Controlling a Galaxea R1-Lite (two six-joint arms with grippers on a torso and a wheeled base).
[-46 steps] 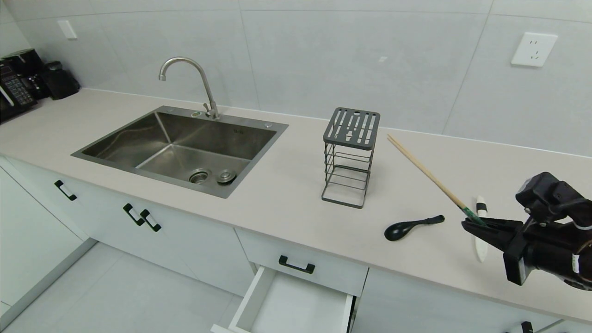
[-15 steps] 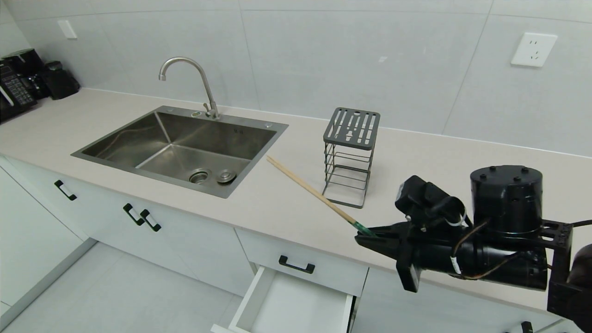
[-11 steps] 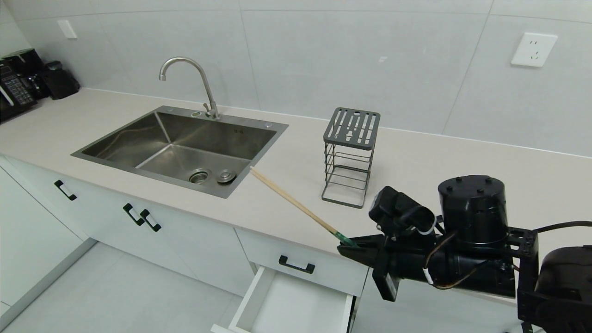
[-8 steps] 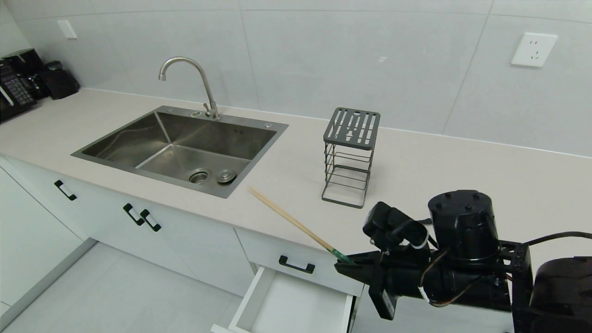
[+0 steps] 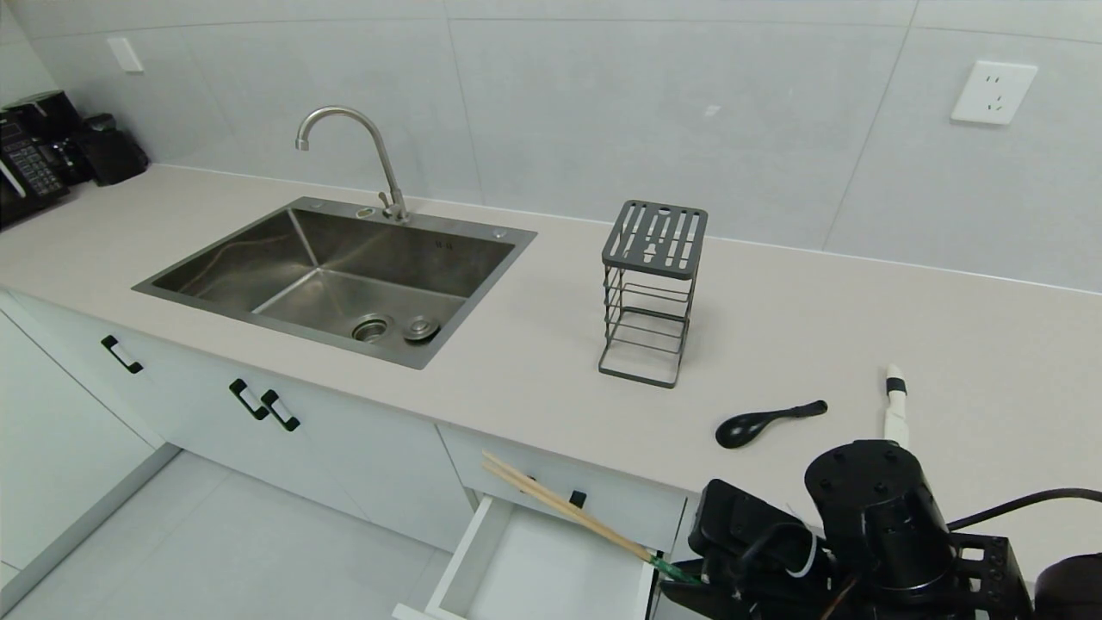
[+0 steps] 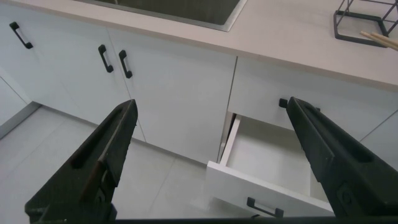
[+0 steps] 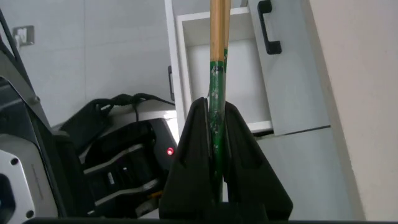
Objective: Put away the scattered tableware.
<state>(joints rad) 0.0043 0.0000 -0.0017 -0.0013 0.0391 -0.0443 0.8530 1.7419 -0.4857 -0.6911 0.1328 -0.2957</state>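
A pair of wooden chopsticks (image 5: pixel 560 505) with green ends slants over the open white drawer (image 5: pixel 534 579) below the counter's front edge. My right gripper (image 5: pixel 683 573) is shut on their green ends. In the right wrist view the chopsticks (image 7: pixel 219 31) run from the shut gripper (image 7: pixel 214 107) out over the drawer (image 7: pixel 236 74). A black spoon (image 5: pixel 766 422) and a white-handled utensil (image 5: pixel 895 405) lie on the counter at the right. My left gripper (image 6: pixel 210 106) hangs open in front of the cabinets, near the drawer (image 6: pixel 267 165), holding nothing.
A dark wire rack (image 5: pixel 650 293) stands mid-counter, with a steel sink (image 5: pixel 336 275) and tap (image 5: pixel 379 155) to its left. Black appliances (image 5: pixel 52 146) sit at the far left. Cabinet doors with black handles (image 5: pixel 263 405) line the front.
My right arm has carried the chopsticks from above the counter's right side leftward and down past the front edge to above the open drawer. The spoon and white utensil are uncovered again.
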